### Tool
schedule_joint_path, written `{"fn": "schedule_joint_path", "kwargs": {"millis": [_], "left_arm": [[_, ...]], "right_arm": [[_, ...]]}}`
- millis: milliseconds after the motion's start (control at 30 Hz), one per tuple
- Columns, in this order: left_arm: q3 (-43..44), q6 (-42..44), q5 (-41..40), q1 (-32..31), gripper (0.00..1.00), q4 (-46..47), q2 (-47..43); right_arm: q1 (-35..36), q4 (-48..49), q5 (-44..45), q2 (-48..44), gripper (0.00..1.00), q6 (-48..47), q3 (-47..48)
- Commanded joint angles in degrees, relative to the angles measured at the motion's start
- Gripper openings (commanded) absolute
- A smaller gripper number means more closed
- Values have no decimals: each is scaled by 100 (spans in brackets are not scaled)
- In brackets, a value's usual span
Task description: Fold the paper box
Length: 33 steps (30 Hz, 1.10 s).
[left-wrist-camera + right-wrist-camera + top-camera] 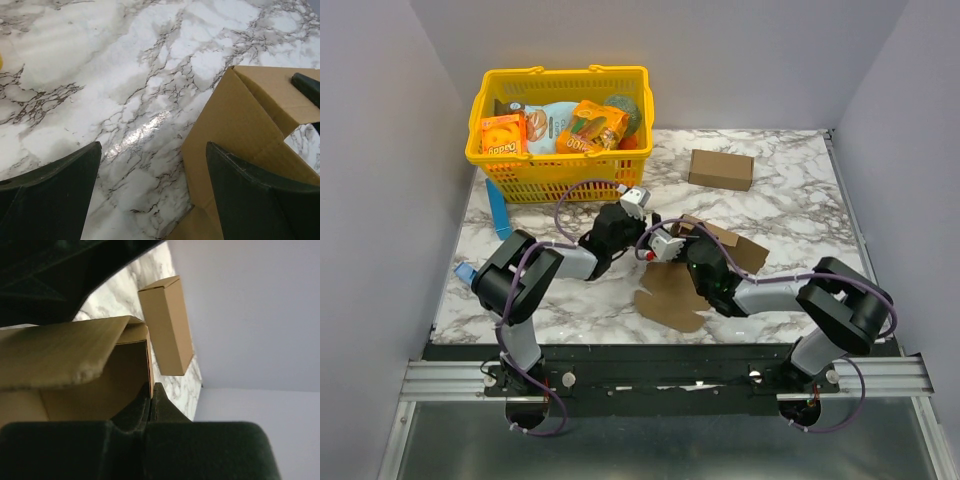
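The paper box (725, 250) is plain brown cardboard, partly raised, and one rounded flap (670, 297) lies flat on the marble. My right gripper (151, 390) is shut on a thin upright wall of the paper box (75, 365); in the top view my right gripper (695, 252) sits at the box's left side. Just left of the box, my left gripper (642, 238) hangs low over the marble. In the left wrist view my left gripper (153, 146) is open. Bare marble lies between its fingers, and the right finger (260, 195) hangs over the cardboard (240, 125).
A longer brown carton (720, 169) lies at the back right, and it also shows in the right wrist view (167, 325). A yellow basket (560, 72) of orange snack packs stands at the back left. A blue strip (500, 210) leans beside it.
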Motion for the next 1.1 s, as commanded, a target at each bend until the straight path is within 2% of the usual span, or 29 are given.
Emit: {"fn": "schedule_joint_path", "kwargs": {"millis": [0, 200, 433, 867, 1067], "left_arm": [[44, 284, 183, 138, 95, -56, 194], [-211, 275, 200, 218, 95, 172, 194], [-448, 161, 446, 218, 95, 699, 238], [-1045, -304, 7, 218, 95, 1244, 176], [-1002, -182, 209, 227, 95, 1061, 27]], "right_arm": [[54, 1586, 372, 207, 1, -527, -238], [212, 1877, 320, 198, 1, -685, -546], [432, 1657, 372, 242, 1, -510, -678], [960, 2273, 1075, 708, 1, -677, -836], [934, 2062, 839, 576, 1, -536, -609]]}}
